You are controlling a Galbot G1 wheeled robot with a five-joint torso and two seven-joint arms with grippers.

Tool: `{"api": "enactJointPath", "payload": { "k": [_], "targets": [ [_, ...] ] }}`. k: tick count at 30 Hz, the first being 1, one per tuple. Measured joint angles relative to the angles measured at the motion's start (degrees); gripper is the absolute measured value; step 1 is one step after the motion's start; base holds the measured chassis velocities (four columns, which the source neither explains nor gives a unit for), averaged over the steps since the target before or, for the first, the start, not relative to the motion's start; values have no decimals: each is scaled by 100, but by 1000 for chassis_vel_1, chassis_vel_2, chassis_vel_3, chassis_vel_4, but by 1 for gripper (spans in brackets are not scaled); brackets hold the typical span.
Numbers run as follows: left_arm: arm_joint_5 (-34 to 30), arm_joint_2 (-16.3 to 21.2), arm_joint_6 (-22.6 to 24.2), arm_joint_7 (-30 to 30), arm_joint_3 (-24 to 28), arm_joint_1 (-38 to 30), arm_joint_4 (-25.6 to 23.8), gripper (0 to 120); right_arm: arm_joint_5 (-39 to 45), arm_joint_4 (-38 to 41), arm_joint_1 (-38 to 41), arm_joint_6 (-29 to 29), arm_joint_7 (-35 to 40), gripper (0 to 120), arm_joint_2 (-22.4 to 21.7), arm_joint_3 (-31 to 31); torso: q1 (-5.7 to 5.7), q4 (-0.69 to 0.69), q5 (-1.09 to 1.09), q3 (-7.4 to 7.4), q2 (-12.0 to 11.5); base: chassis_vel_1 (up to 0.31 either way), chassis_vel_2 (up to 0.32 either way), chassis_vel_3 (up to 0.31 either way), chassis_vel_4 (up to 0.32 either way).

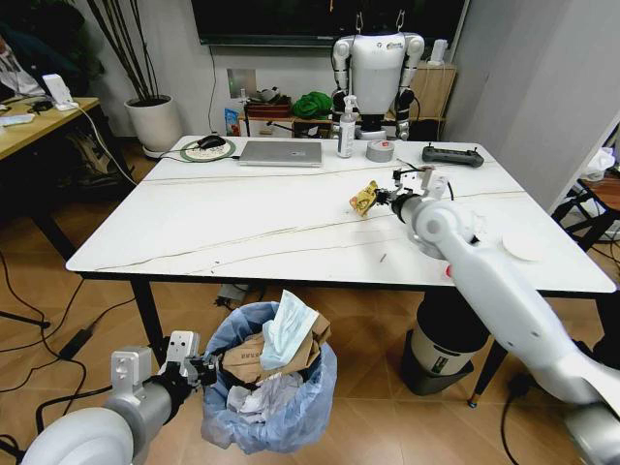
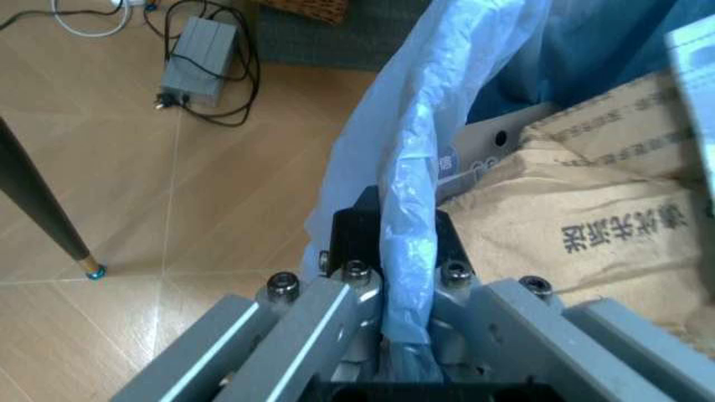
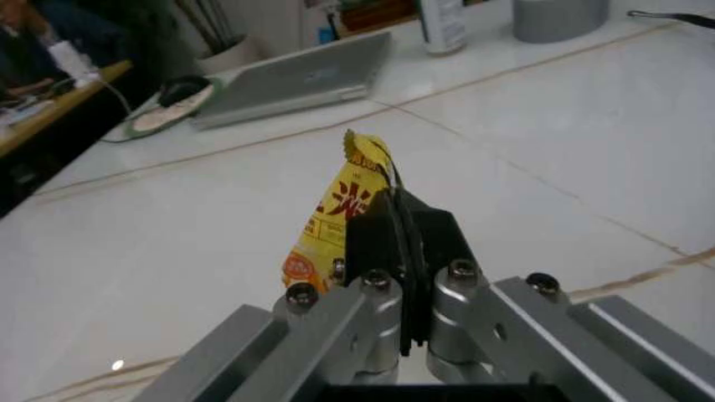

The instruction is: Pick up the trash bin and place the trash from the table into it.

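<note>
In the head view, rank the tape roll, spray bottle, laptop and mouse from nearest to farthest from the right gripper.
From the right gripper, shut on a yellow wrapper:
1. Tape roll, just beyond it on the table.
2. Spray bottle, beside the roll, leftward.
3. Laptop, farther left.
4. Mouse, far left corner.

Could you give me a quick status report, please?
Left gripper shut on trash bin rim. Right gripper shut on yellow wrapper above table. Path unobstructed.

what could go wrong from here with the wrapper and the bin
The right gripper pinches only an edge of the yellow wrapper, so it could slip out over the table. The left gripper holds the trash bin by its thin bag rim, which might tear. The bin is heaped; cardboard could spill.
</note>
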Motion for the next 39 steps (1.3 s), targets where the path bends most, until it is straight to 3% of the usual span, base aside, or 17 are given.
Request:
{"api": "enactJointPath", "payload": {
  "k": [2, 19, 39],
  "targets": [
    [0, -7, 0, -7, 48, -4, 5, 0, 220, 510, -114, -43, 46, 0, -123, 28, -1, 0, -5, -1, 1, 0, 0, 0, 0],
    [-22, -16, 0, -51, 93, -21, 15, 0, 783, 1750, -326, -160, 181, 0, -426, 279, 0, 1, -2, 0, 0, 0, 0, 0, 0],
    [0, -109, 0, -135, 102, -78, 171, 0, 1450, 3774, -1045, -212, -70, 0, -1217, 450, 0, 0, -2, 0, -1, 0, 0, 0, 0]
  ]
}}
